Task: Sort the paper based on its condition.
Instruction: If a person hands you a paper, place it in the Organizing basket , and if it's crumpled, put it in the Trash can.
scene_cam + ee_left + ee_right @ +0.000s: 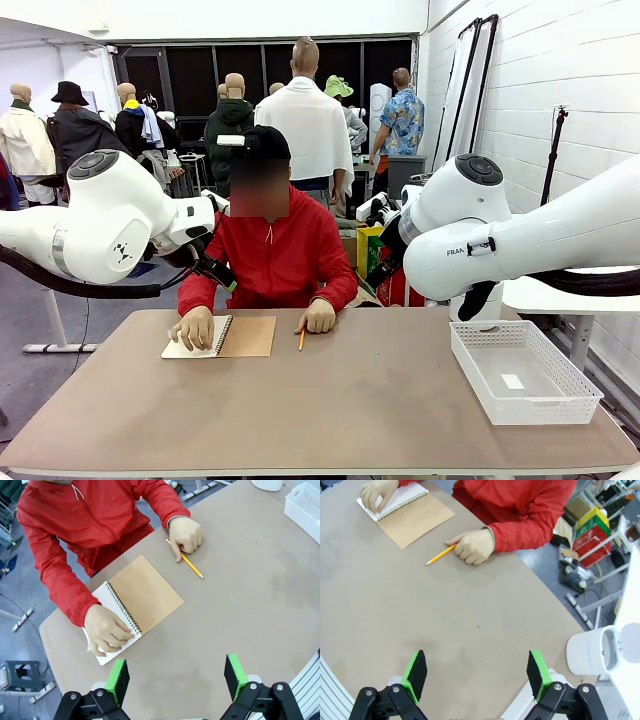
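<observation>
The paper as loose sheets is out of view. An open spiral notebook (pixel 246 337) with a brown cover lies at the table's far side. The person's hand (pixel 193 327) presses on its white top page (pixel 106 596). The other hand (pixel 186 532) rests by a yellow pencil (pixel 189 565). My left gripper (pixel 176 677) hangs open high above the table, nearer me than the notebook, with nothing between its green pads. My right gripper (pixel 476 674) is open too, above bare tabletop, with the notebook (pixel 412 517) and pencil (pixel 440 555) farther off.
A white mesh tray (pixel 575 392) stands at the table's right side, with a small white label on its floor; its corner (pixel 305 505) reaches into the left wrist view. Both white arms are held high at the sides. A white bin with an open lid stands at the table edge.
</observation>
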Robot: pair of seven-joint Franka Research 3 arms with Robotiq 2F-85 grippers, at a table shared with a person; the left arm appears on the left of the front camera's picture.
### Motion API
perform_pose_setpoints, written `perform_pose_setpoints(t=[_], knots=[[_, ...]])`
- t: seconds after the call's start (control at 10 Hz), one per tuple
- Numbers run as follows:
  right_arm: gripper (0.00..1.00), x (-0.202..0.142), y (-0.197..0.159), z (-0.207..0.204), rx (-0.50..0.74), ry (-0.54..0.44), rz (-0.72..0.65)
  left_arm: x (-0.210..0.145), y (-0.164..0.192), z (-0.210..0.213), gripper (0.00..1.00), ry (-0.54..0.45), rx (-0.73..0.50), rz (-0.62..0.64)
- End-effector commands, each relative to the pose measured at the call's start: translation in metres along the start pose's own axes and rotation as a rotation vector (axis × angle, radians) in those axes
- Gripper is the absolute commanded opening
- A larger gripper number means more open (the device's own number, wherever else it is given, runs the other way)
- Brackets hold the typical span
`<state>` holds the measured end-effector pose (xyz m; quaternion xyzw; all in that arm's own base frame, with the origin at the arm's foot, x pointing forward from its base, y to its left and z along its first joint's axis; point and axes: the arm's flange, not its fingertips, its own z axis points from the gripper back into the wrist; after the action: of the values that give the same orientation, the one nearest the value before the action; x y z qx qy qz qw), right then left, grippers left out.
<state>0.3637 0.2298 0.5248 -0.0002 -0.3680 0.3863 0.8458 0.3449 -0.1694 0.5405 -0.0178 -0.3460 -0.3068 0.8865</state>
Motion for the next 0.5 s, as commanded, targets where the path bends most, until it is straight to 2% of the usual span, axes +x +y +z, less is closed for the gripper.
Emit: perform_pose_setpoints(t=[0.0, 0.4], knots=[[1.0, 0.0001, 0.0, 0.0001, 0.0, -0.001, 0.0, -0.0004, -0.0001, -0.0003, 1.0, 0.0, -0.004, 0.0], [1.0, 0.0001, 0.0, 0.0001, 0.0, -0.001, 0.0, -0.0004, -0.0001, -0.0003, 1.0, 0.0, -0.004, 0.0]])
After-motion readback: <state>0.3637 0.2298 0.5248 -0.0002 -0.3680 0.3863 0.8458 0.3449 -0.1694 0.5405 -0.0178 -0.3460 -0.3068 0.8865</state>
